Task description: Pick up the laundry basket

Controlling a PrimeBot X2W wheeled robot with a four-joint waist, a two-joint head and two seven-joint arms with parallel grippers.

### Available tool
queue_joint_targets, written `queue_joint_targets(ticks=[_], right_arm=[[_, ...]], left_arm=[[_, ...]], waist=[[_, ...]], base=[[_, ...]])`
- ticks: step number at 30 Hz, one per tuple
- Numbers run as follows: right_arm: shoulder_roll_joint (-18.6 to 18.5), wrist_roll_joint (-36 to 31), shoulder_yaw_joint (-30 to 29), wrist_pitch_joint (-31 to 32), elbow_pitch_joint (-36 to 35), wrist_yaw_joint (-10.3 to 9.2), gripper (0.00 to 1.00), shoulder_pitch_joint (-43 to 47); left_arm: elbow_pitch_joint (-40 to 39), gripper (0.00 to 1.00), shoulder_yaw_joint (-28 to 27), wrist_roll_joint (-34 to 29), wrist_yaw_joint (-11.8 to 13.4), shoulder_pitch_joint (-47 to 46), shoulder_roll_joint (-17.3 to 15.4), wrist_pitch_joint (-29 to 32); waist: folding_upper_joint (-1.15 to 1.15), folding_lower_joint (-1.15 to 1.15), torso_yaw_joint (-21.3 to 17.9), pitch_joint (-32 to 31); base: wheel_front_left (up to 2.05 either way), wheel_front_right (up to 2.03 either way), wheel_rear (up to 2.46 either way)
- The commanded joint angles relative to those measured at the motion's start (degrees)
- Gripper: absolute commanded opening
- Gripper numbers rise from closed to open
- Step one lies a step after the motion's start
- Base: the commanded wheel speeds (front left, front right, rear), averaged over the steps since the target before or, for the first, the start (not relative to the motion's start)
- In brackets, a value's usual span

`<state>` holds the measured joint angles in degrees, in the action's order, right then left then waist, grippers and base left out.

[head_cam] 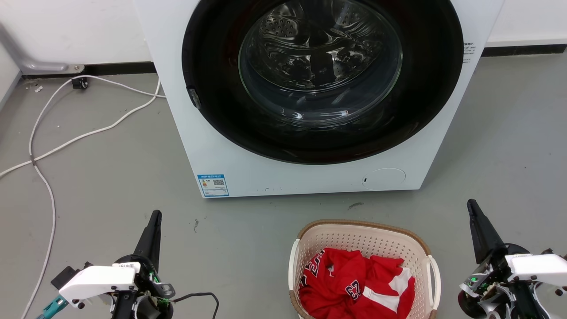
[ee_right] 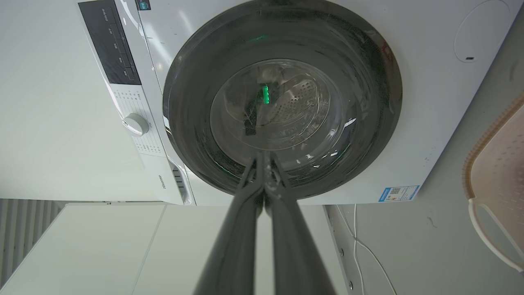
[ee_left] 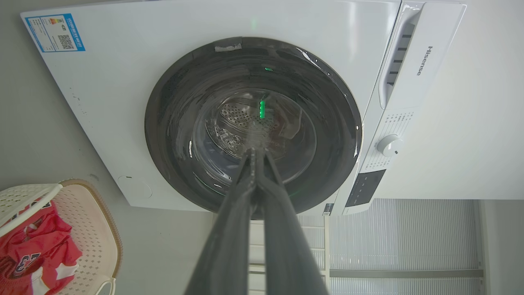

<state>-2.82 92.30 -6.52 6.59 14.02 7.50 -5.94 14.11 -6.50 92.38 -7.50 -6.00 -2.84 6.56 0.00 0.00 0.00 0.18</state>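
Left gripper (head_cam: 155, 217) and right gripper (head_cam: 473, 208) are pinched closed, empty, flanking the laundry basket (head_cam: 367, 239) on the floor before the washing machine (head_cam: 310, 177); a one-handled lift could tip out the red jersey (head_cam: 350, 288).

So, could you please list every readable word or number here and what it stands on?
"Hisense": on the white front-loading washing machine, beside its drawer handle.
"23": on the red-and-white fabric jersey in the cream perforated plastic laundry basket.
Blue rectangular sticker and control-panel print: too small to read.
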Motion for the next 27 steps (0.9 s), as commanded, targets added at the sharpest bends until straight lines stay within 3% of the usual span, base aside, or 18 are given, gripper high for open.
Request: queue_joint_targets(ticks=[1,8,9,17,27], right_arm=[[-0.11,0.22,-0.03,0.09,0.04,-0.02,0.0,-0.59],[-0.11,0.22,-0.03,0.09,0.04,-0.02,0.0,-0.59],[0.01,-0.02,0.02,-0.03,0.14,0.01,1.0,0.09],[0.07,-1.91,0.5,-1.76,0.8,-0.01,1.0,1.26],[0.05,-15.45,1.13,-4.5,-3.18,-0.01,1.0,1.54]], left_arm=[[0.01,0.0,-0.14,0.08,-0.14,-0.51,-0.07,0.14],[0.01,0.0,-0.14,0.08,-0.14,-0.51,-0.07,0.13],[0.17,1.0,0.04,0.0,0.0,0.09,0.02,-0.02],[0.28,1.0,0.5,-1.9,0.01,1.08,0.15,-1.77],[-2.32,1.0,0.35,-12.51,1.19,0.85,0.11,-4.51]], waist=[[0.0,0.0,0.0,0.0],[0.0,0.0,0.0,0.0],[0.0,0.0,0.0,0.0],[0.0,0.0,0.0,0.06],[0.0,0.0,0.04,0.24]], base=[[0.0,0.0,0.0],[0.0,0.0,0.0],[0.0,0.0,0.0],[0.0,0.0,0.0],[0.0,0.0,0.0]])
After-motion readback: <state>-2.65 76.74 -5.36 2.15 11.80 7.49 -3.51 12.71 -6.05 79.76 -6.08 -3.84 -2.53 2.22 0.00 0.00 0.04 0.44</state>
